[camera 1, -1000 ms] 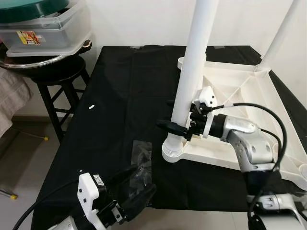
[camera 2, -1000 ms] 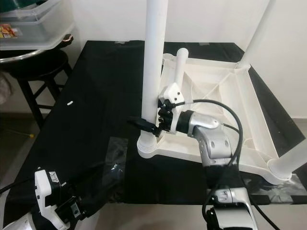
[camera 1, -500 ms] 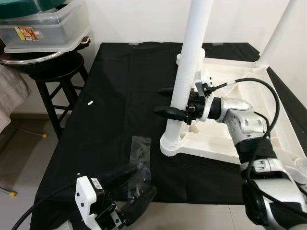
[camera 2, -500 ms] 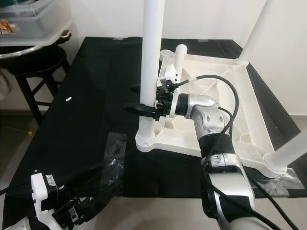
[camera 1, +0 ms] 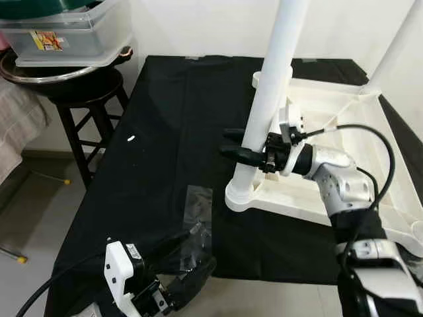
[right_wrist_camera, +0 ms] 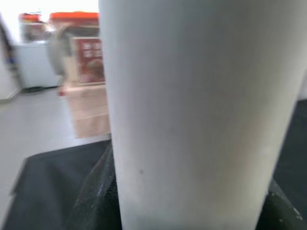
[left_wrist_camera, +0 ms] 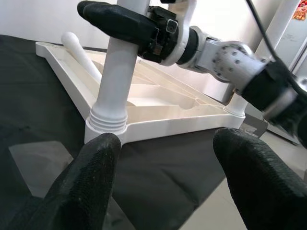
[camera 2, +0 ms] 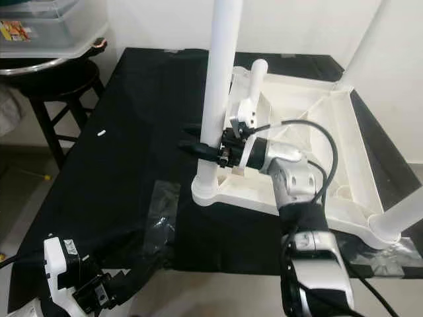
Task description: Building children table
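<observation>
A black cloth (camera 1: pixel 165 165) covers the work surface, with a dark stool (camera 1: pixel 82 99) carrying plastic tubs to its left. The upturned white tabletop (camera 1: pixel 344 132) lies on the cloth, and the right gripper (camera 1: pixel 239 144) clasps its upright near-corner leg (camera 1: pixel 268 105). The left gripper (left_wrist_camera: pixel 163 187) hovers wide open, empty, at the cloth's near edge.

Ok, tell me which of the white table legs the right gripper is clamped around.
The near-left leg, upright in the corner socket of the upturned tabletop closest to the table's middle. The right gripper straddles its lower part; the other upright legs stand untouched.
</observation>
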Tool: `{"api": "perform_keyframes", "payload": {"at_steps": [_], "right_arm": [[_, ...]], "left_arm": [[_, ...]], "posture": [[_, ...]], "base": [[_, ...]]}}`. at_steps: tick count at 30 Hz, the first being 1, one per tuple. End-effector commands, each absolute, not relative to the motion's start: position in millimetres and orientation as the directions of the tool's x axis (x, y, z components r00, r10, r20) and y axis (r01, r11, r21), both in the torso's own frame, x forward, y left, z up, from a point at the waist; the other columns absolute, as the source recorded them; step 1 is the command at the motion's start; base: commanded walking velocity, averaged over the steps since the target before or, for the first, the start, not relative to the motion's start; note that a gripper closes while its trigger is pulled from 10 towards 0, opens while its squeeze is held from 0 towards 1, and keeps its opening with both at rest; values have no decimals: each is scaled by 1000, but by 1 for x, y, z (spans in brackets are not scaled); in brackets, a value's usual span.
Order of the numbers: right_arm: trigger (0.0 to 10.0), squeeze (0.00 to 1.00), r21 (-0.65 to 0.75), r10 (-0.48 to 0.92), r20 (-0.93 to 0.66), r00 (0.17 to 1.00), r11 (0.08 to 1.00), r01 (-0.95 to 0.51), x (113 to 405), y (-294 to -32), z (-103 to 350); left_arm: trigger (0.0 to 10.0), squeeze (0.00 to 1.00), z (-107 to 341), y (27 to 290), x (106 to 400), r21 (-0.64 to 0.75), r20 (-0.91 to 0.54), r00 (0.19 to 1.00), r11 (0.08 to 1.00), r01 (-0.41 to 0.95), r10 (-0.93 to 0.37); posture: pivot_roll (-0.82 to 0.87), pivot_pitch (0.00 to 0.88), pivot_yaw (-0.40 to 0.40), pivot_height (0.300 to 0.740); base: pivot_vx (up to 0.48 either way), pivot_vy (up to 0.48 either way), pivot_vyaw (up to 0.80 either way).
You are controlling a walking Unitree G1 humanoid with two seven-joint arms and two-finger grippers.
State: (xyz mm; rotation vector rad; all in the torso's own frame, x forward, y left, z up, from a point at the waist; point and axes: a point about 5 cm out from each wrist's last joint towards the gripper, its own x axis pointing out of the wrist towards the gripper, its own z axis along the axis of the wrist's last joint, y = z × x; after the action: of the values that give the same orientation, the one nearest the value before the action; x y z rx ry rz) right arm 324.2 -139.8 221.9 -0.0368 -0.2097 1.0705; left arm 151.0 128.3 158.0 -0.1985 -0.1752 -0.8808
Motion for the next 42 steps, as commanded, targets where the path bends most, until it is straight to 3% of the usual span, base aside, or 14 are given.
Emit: {"api": "perform_keyframes", "payload": {"at_steps": [1, 3, 15, 16, 19, 20, 21, 22, 24, 28, 33, 36, 37, 42], "right_arm": [[0, 0, -48, 745, 82, 662, 666, -744, 314, -130, 193], [0, 0, -259, 296, -3, 955, 922, -287, 304, -142, 178], [0, 0, -153, 397, 7, 918, 907, -392, 285, -104, 169], [7412, 0, -147, 383, -3, 924, 914, -379, 283, -104, 171], [7412, 0, -144, 371, -9, 928, 918, -369, 280, -103, 173], [10000, 0, -133, 370, -11, 929, 920, -368, 279, -102, 176], [10000, 0, -133, 370, -11, 929, 920, -368, 279, -102, 176], [10000, 886, -104, 428, -2, 904, 899, -426, 279, -99, 181], [10000, 1000, -67, 555, 36, 831, 831, -552, 284, -98, 193], [10000, 1000, -115, 835, 97, 542, 551, -827, 294, -108, 224], [10000, 1000, -270, 896, -15, 445, 424, -864, 315, -124, 224], [10000, 737, -284, 899, -49, 436, 406, -869, 331, -131, 226], [10000, 0, -287, 902, -54, 427, 396, -872, 339, -132, 229], [10000, 0, -260, 929, -32, 368, 348, -901, 357, -135, 245]], "left_arm": [[10000, 0, 154, 130, 152, -104, 215, 624, 618, 779, -751], [10000, 0, 153, 132, 154, -101, 215, 625, 619, 779, -751], [10000, 0, 152, 133, 159, -88, 216, 624, 622, 778, -751], [10000, 0, 153, 133, 160, -87, 217, 625, 623, 778, -750], [10000, 0, 153, 133, 160, -87, 219, 625, 623, 777, -749], [10000, 0, 153, 133, 160, -87, 220, 625, 623, 777, -749], [10000, 0, 153, 133, 160, -87, 220, 625, 623, 777, -749], [10000, 0, 153, 133, 160, -88, 221, 624, 622, 778, -749], [10000, 0, 153, 132, 159, -89, 223, 623, 621, 779, -750], [10000, 0, 154, 130, 157, -92, 225, 621, 618, 781, -751], [10000, 0, 156, 129, 155, -95, 226, 620, 617, 781, -751], [10000, 0, 156, 129, 152, -98, 225, 620, 615, 782, -752], [10000, 0, 157, 128, 151, -100, 223, 620, 615, 782, -752], [10000, 0, 158, 129, 145, -108, 215, 623, 616, 780, -752]], "posture": [[102, 137, -28, 740], [87, 129, -20, 740], [90, 110, -15, 740], [87, 113, -18, 740], [87, 113, -20, 740], [88, 114, -22, 740], [88, 114, -22, 740], [86, 119, -18, 740], [85, 123, -18, 740], [93, 131, -23, 740], [107, 148, -28, 740], [117, 155, -28, 740], [127, 164, -29, 740], [151, 186, -29, 740]], "base": [[0, 0, 0], [0, 0, 0], [0, 0, 0], [0, 0, 0], [0, 0, 0], [0, 0, 0], [0, 0, 0], [0, 0, 0], [0, 0, 0], [0, 0, 0], [0, 0, 0], [0, 0, 0], [0, 0, 0], [0, 0, 0]]}}
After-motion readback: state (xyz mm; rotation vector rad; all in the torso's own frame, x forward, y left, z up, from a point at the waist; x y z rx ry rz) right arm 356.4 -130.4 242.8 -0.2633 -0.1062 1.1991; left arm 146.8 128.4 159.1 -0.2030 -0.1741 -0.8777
